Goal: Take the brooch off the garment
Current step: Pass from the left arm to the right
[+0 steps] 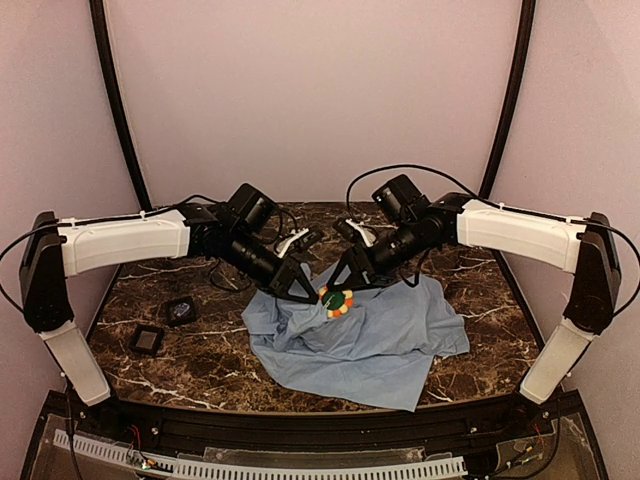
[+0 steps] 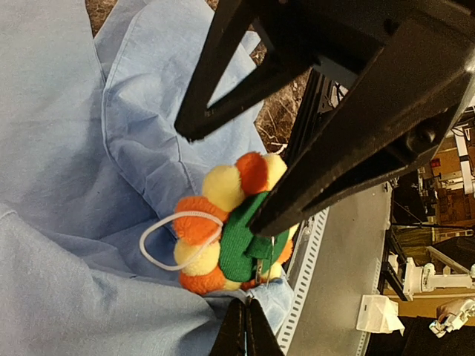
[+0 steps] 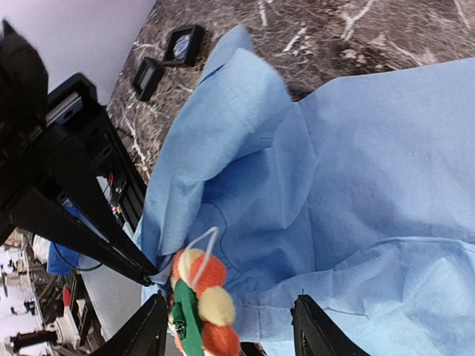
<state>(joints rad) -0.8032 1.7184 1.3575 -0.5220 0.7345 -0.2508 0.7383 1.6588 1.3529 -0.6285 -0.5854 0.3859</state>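
The brooch (image 1: pixel 336 301), orange and yellow petals on a green back, hangs pinned to a raised fold of the light blue garment (image 1: pixel 380 340). My left gripper (image 1: pixel 305 292) is shut on that garment edge just under the brooch (image 2: pixel 223 222), its tips (image 2: pixel 245 326) pinching the cloth (image 2: pixel 74 148). My right gripper (image 1: pixel 342 284) is open. In its wrist view the brooch (image 3: pixel 197 308) lies against one finger (image 3: pixel 145 330), while the other finger (image 3: pixel 315 330) stands well apart over the garment (image 3: pixel 356 148). A white loop (image 2: pixel 159 245) dangles from the brooch.
Two small black square pads (image 1: pixel 181 310) (image 1: pixel 147 340) lie on the dark marble table (image 1: pixel 480 290) left of the shirt. They also show in the right wrist view as one pad (image 3: pixel 184 43) and another pad (image 3: pixel 148 74). A black rail (image 1: pixel 300 425) runs along the near edge.
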